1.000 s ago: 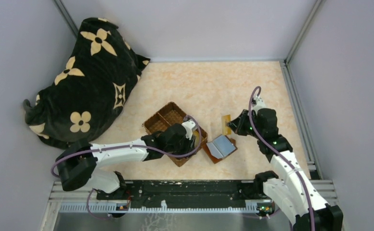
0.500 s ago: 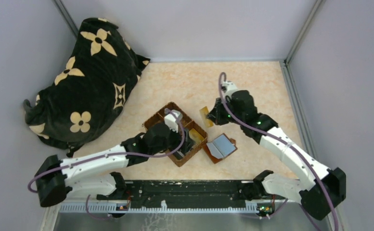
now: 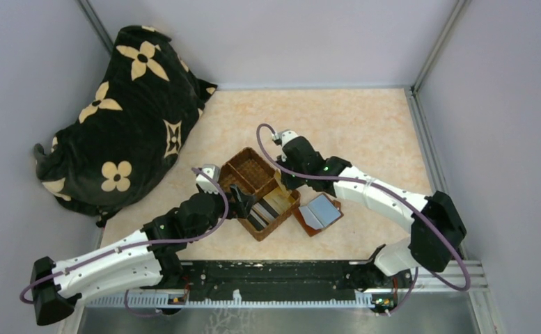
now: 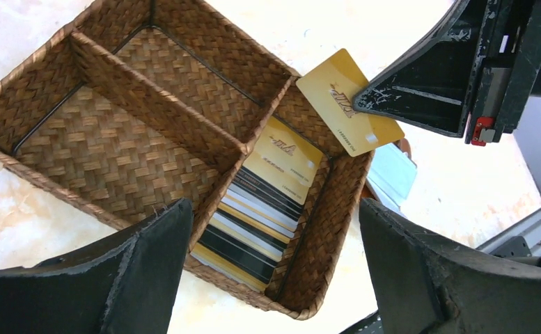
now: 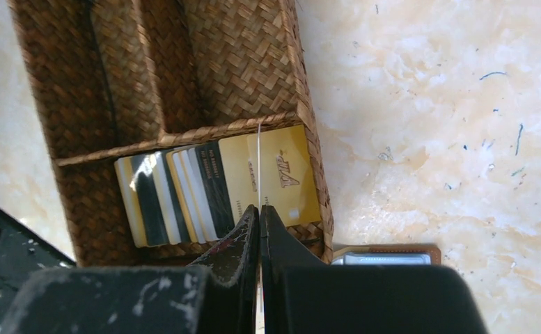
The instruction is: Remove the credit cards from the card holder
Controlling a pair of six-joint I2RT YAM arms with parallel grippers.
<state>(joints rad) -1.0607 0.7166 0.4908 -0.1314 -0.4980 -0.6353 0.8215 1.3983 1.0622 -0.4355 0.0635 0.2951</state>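
Observation:
The card holder [image 3: 318, 212] lies open on the table just right of the wicker basket [image 3: 248, 169], showing its grey-blue inner face; its edge also shows in the right wrist view [image 5: 386, 256]. Several credit cards [image 4: 274, 181] lie overlapped in the basket's long near compartment [image 5: 184, 188]. My right gripper [image 5: 259, 207] is shut on a gold card [image 4: 347, 104], seen edge-on in its own view, and hangs over that compartment's right end [image 3: 286, 182]. My left gripper [image 4: 274, 203] stands open and empty above the basket's near-left side [image 3: 243, 197].
A black bag with tan flower prints [image 3: 124, 111] fills the back left corner. Grey walls close in the table on three sides. The basket's two smaller far compartments [image 4: 114, 132] hold nothing. The arms' base rail [image 3: 274, 275] runs along the near edge.
My left gripper opened and drew back to the left, off the basket's card compartment. My right arm swung left, carrying the gold card from above the table to over the basket.

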